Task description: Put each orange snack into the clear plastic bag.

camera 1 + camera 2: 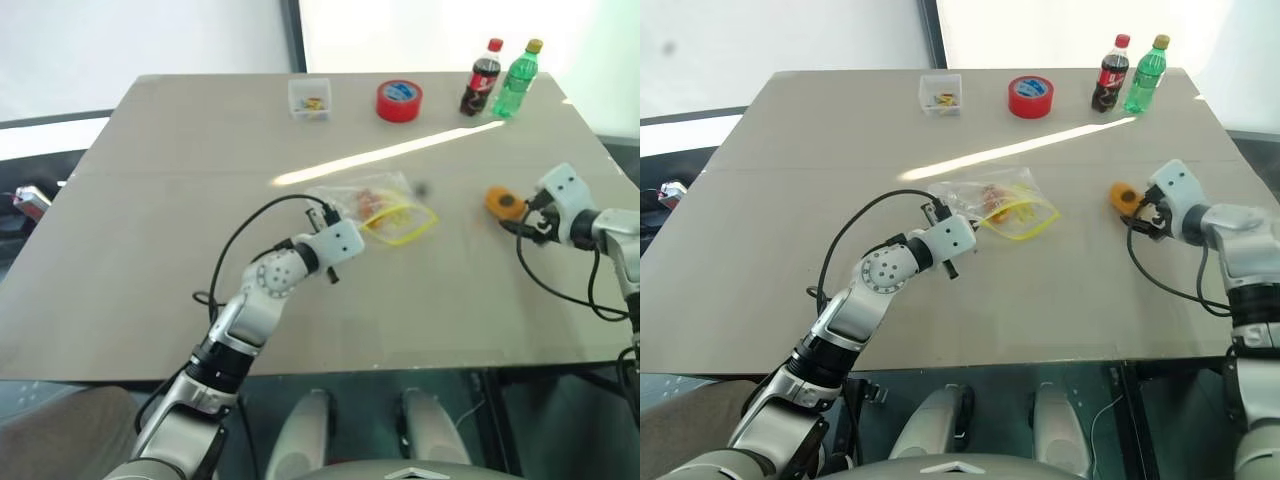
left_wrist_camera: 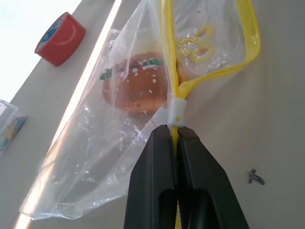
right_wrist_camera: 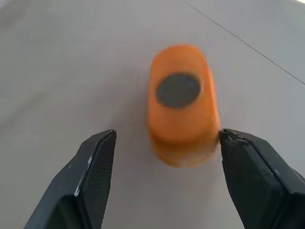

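Left gripper (image 2: 176, 138) pinches the bag's (image 2: 95, 157) yellow edge, holding it ready; right gripper (image 3: 167, 143) gapes just short of the loose snack (image 3: 181, 107).

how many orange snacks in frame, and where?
2. A burger-like snack sits inside the clear plastic bag at table centre; a plain orange snack lies on the table before the right pincer.
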`<action>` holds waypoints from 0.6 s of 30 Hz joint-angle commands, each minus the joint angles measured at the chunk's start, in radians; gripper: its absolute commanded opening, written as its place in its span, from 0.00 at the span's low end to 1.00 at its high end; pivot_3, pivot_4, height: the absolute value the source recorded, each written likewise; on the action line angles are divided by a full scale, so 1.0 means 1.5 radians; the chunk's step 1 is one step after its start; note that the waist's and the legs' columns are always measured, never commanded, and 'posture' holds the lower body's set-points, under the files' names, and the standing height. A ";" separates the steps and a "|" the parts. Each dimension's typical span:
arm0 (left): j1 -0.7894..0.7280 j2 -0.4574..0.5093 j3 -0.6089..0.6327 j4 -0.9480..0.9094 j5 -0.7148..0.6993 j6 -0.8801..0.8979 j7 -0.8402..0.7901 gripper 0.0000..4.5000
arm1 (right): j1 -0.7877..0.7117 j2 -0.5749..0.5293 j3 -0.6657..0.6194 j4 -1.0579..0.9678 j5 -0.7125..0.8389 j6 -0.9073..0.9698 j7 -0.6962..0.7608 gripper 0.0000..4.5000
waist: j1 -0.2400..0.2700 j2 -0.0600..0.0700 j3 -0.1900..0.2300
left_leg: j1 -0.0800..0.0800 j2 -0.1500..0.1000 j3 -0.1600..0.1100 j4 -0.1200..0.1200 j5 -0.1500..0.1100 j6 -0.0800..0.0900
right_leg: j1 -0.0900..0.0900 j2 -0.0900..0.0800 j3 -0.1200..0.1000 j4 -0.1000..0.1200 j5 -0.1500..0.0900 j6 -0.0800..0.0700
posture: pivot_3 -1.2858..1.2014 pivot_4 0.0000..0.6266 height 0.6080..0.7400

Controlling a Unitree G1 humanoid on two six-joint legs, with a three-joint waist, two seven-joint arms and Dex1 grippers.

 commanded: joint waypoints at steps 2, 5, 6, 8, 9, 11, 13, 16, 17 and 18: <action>-0.005 -0.004 0.005 -0.013 0.005 -0.002 0.009 0.00 | -0.041 0.014 -0.001 0.061 -0.021 -0.050 -0.012 0.79 | 0.000 0.000 0.000 | 0.000 0.000 0.000 0.000 0.000 0.000 | 0.000 0.000 0.000 0.000 0.000 0.000 | 0.52 0.24 1.00; -0.002 -0.005 0.005 -0.013 0.006 -0.001 0.011 0.00 | -0.063 0.026 -0.010 0.100 -0.026 -0.065 -0.028 0.79 | 0.001 0.000 0.000 | 0.000 0.000 0.000 0.000 0.000 0.000 | 0.000 0.000 0.000 0.000 0.000 0.000 | 0.52 0.24 1.00; 0.000 -0.005 0.004 -0.013 0.006 -0.002 0.012 0.00 | -0.071 0.032 -0.017 0.110 -0.020 -0.064 -0.033 0.79 | 0.000 0.000 0.000 | 0.000 0.000 0.000 0.000 0.000 0.000 | 0.000 0.000 0.000 0.000 0.000 0.000 | 0.52 0.24 1.00; 0.002 -0.006 0.003 -0.013 0.007 -0.002 0.013 0.00 | -0.083 0.039 -0.022 0.126 -0.018 -0.068 -0.039 0.79 | 0.000 0.000 0.000 | 0.000 0.000 0.000 0.000 0.000 0.000 | 0.000 0.000 0.000 0.000 0.000 0.000 | 0.52 0.24 1.00; 0.003 -0.006 0.002 -0.013 0.007 -0.002 0.013 0.00 | -0.085 0.039 -0.019 0.131 -0.024 -0.076 -0.040 0.79 | 0.000 0.000 0.000 | 0.000 0.000 0.000 0.000 0.000 0.000 | 0.000 0.000 0.000 0.000 0.000 0.000 | 0.52 0.24 1.00; 0.003 -0.007 0.002 -0.012 0.008 -0.002 0.013 0.00 | -0.088 0.042 -0.017 0.139 -0.028 -0.086 -0.042 0.79 | 0.000 0.000 0.000 | 0.000 0.000 0.000 0.000 0.000 0.000 | 0.000 0.000 0.000 0.000 0.000 0.000 | 0.52 0.24 1.00; 0.003 -0.006 0.003 -0.011 0.008 -0.002 0.013 0.00 | -0.088 0.046 -0.019 0.142 -0.028 -0.091 -0.044 0.79 | 0.001 0.000 0.000 | 0.000 0.000 0.000 0.000 0.000 0.000 | 0.000 0.000 0.000 0.000 0.000 0.000 | 0.52 0.24 1.00; 0.003 -0.007 0.003 -0.010 0.008 -0.001 0.014 0.00 | -0.087 0.050 -0.018 0.143 -0.028 -0.098 -0.044 0.66 | 0.000 0.000 0.000 | 0.000 0.000 0.000 0.000 0.000 0.000 | 0.000 0.000 0.000 0.000 0.000 0.000 | 0.52 0.24 1.00; 0.003 -0.008 0.003 -0.009 0.008 -0.001 0.014 0.00 | -0.087 0.051 -0.018 0.144 -0.029 -0.099 -0.043 0.58 | 0.000 0.000 0.000 | 0.000 0.000 0.000 0.000 0.000 0.000 | 0.000 0.000 0.000 0.000 0.000 0.000 | 0.52 0.24 1.00; 0.003 -0.008 0.003 -0.009 0.008 -0.001 0.015 0.00 | -0.087 0.051 -0.018 0.145 -0.029 -0.100 -0.043 0.50 | 0.000 0.000 0.000 | 0.000 0.000 0.000 0.000 0.000 0.000 | 0.000 0.000 0.000 0.000 0.000 0.000 | 0.52 0.24 1.00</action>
